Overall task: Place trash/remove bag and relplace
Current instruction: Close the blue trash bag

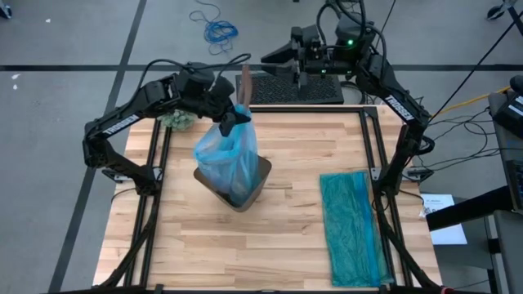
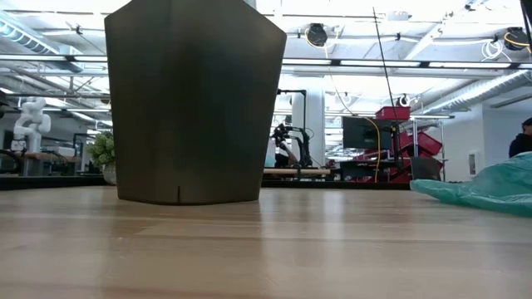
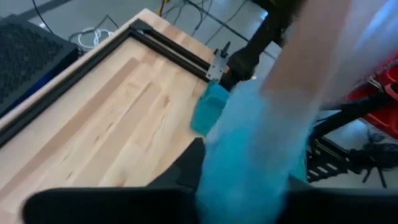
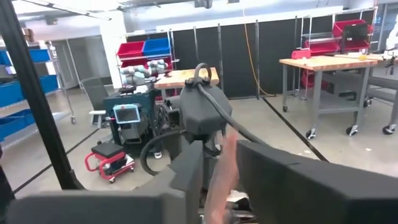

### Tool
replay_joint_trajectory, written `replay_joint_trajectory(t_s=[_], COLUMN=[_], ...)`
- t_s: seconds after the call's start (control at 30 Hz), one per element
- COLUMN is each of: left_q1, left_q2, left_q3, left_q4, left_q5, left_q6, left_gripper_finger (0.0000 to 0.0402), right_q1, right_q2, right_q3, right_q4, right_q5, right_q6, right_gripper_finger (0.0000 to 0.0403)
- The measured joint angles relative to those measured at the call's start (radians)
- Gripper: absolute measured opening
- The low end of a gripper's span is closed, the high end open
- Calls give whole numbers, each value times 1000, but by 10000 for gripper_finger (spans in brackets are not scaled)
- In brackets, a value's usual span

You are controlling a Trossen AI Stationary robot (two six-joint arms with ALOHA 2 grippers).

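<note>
The left tool (image 1: pixel 238 117) pinched the gathered top of the bag (image 1: pixel 226 155) above the bin (image 1: pixel 261 178). The right tool (image 1: pixel 278 55), beyond the table (image 1: pixel 270 245), showed no clear state. The thin plastic could slip free or tear.

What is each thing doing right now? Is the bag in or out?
Light blue bag: gathered at the top, partly lifted, bottom in the bin.
Bin: upright on the table.
Teal bag: lying flat by the table's right edge.
Left pincer: pinching the blue bag's top.
Right pincer: behind the table, away from the bag.
</note>
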Motion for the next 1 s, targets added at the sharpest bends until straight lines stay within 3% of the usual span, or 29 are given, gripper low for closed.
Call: replay_joint_trajectory(t_s=[0.17,0.33,0.67,0.77,0.9,1.0], left_q1=[0,0,0,-1,-8,-16], left_q2=[1,-4,-6,-9,-20,-45], left_q3=[0,1,202,298,429,492], left_q4=[-3,-4,-103,-200,-298,-299], left_q5=[22,22,-15,-36,-39,-38], left_q6=[-3,-3,87,127,132,133], left_gripper_finger=[135,176,187,187,187,187], right_q1=[-1,-1,-19,-31,-41,-33], right_q2=[0,0,-10,-18,-18,-16], right_q3=[0,0,-2,-2,-1,-1], right_q4=[-1,-1,-8,-42,-237,-495], right_q5=[0,0,0,-78,-219,-224], right_q6=[0,0,-1,10,27,-201], right_gripper_finger=[153,182,187,187,181,171])
